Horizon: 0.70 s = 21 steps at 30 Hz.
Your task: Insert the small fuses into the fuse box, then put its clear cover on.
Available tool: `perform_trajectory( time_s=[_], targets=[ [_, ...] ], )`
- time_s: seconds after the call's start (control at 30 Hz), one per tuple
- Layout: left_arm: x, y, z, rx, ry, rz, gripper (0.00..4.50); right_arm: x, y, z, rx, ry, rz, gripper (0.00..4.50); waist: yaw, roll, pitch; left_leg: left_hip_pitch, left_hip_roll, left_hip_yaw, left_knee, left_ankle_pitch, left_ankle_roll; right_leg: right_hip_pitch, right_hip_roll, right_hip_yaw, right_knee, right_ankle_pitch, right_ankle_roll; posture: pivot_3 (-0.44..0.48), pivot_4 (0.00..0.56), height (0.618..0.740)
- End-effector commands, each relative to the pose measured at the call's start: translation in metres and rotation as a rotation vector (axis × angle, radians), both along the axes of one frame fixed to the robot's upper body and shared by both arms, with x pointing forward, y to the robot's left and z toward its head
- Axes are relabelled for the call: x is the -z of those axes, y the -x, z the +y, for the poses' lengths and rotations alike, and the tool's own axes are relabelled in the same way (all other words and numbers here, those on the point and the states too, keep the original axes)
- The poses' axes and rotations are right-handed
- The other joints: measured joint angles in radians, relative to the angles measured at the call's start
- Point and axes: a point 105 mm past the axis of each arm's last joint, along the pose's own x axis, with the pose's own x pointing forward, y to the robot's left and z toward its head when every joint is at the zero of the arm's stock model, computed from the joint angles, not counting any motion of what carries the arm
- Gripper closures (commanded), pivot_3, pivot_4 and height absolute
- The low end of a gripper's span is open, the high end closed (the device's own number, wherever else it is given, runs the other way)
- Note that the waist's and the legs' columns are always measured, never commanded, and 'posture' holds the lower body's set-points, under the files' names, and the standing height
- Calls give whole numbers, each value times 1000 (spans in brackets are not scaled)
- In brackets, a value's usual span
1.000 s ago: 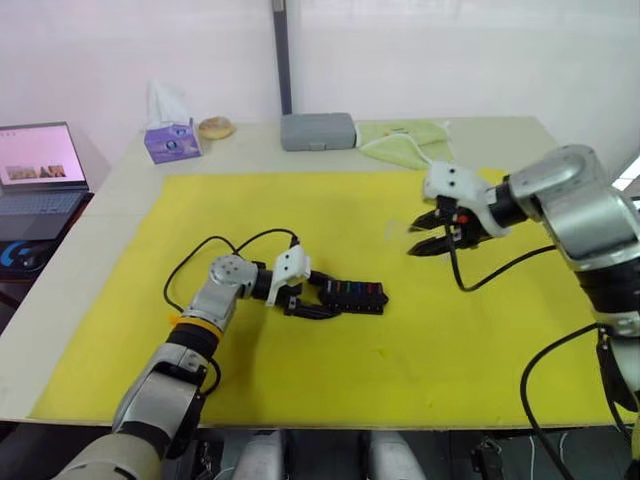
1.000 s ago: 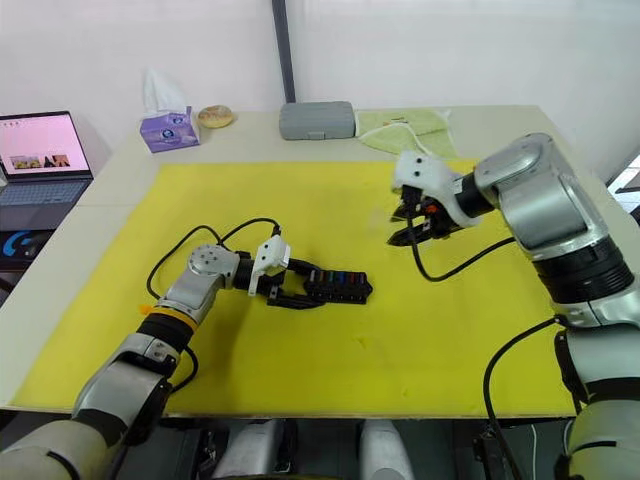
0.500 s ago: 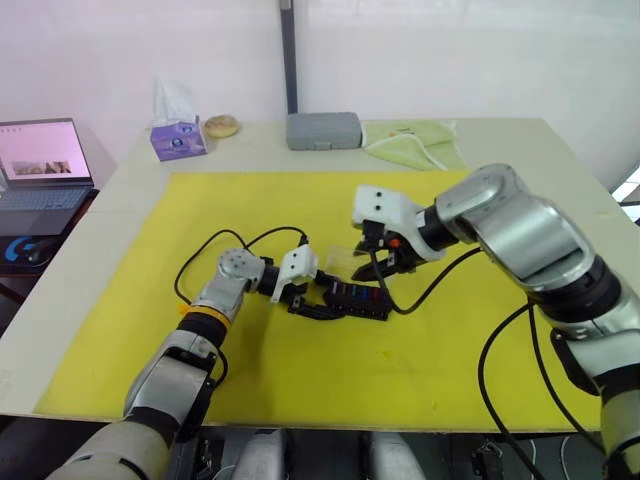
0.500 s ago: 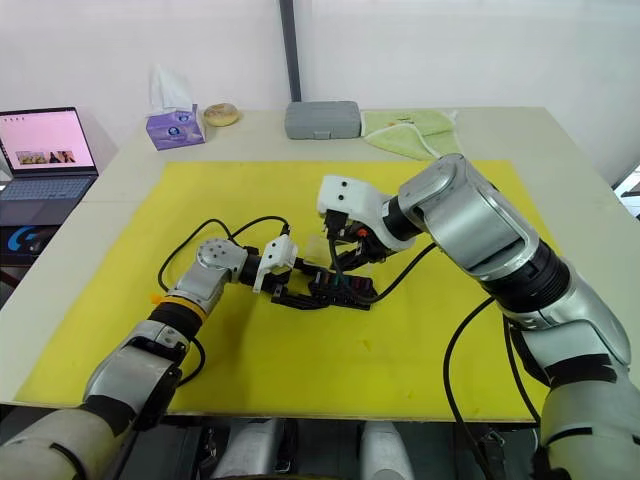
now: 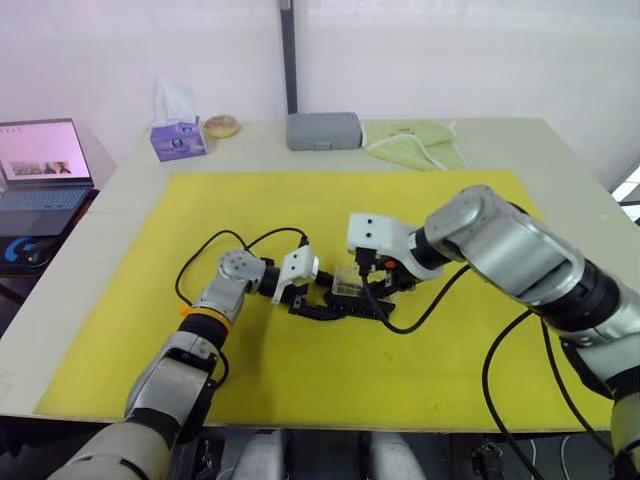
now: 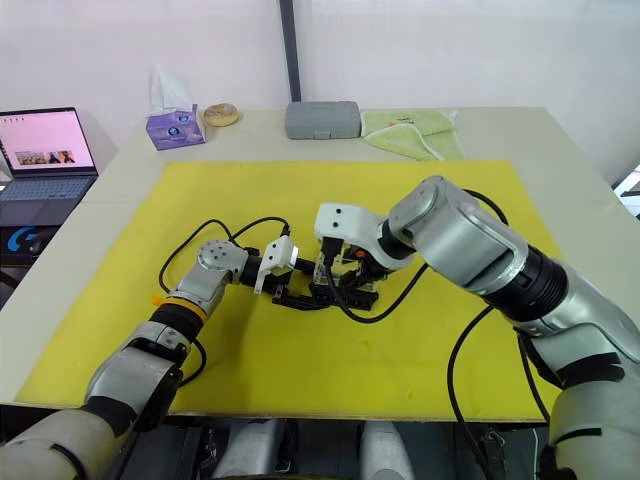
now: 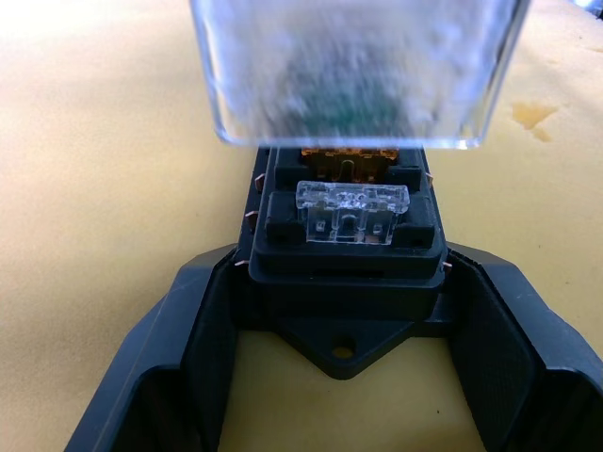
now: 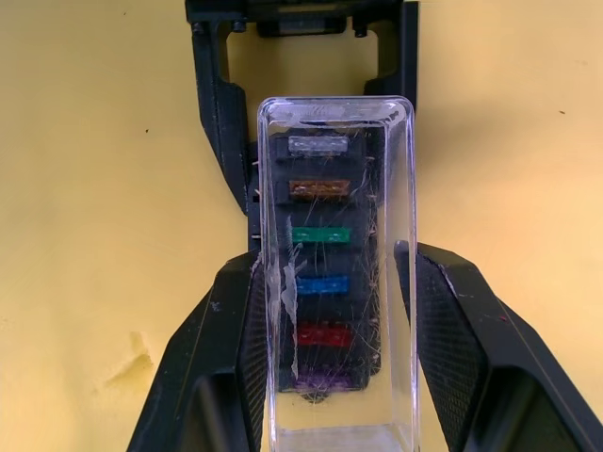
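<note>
The black fuse box (image 5: 343, 306) lies on the yellow mat (image 5: 300, 390), and my left gripper (image 5: 303, 297) is shut on its left end. Small fuses sit in a row in its slots: a clear one (image 7: 350, 209), then brown, green (image 8: 320, 234), blue, red and purple. My right gripper (image 8: 334, 358) is shut on the clear cover (image 8: 334, 273), its fingers (image 8: 212, 377) against the cover's long sides. The clear cover (image 5: 347, 282) hangs just above the box, lined up along it, with a small gap seen in the left wrist view.
At the table's far edge stand a grey case (image 5: 323, 130), a green cloth (image 5: 415, 143), a purple tissue box (image 5: 178, 140) and a round bun-like thing (image 5: 220, 126). An open laptop (image 5: 40, 165) sits off the table's left. Black cables loop beside both wrists.
My right gripper carried the clear cover from the right of the mat over to the fuse box, then came lower over it. The left gripper kept its hold on the box.
</note>
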Motion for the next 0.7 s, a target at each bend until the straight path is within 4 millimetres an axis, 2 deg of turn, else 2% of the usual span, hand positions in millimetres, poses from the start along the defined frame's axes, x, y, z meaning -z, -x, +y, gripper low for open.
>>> perform_trajectory(
  time_s=[0.03,0.2,0.33,0.7],
  targets=[
    [15,10,-7,28,-22,44,1920,-7,-2,6,-11,-23,-29,2867,0,0,0,0,0,0,0,0,0,0,0,0,0,0,0,0,150,740],
    [15,10,-6,26,-23,39,1920,-3,-3,7,-10,-18,-25,2867,1,0,0,0,0,0,0,0,0,0,0,0,0,0,0,0,150,740],
    [14,10,-9,27,-16,33,1920,7,-4,4,-4,9,-8,2867,1,0,0,0,0,0,0,0,0,0,0,0,0,0,0,0,150,740],
    [15,10,-8,19,-16,33,1920,14,-1,2,-11,20,19,2867,1,0,0,0,0,0,0,0,0,0,0,0,0,0,0,0,150,740]
  ],
)
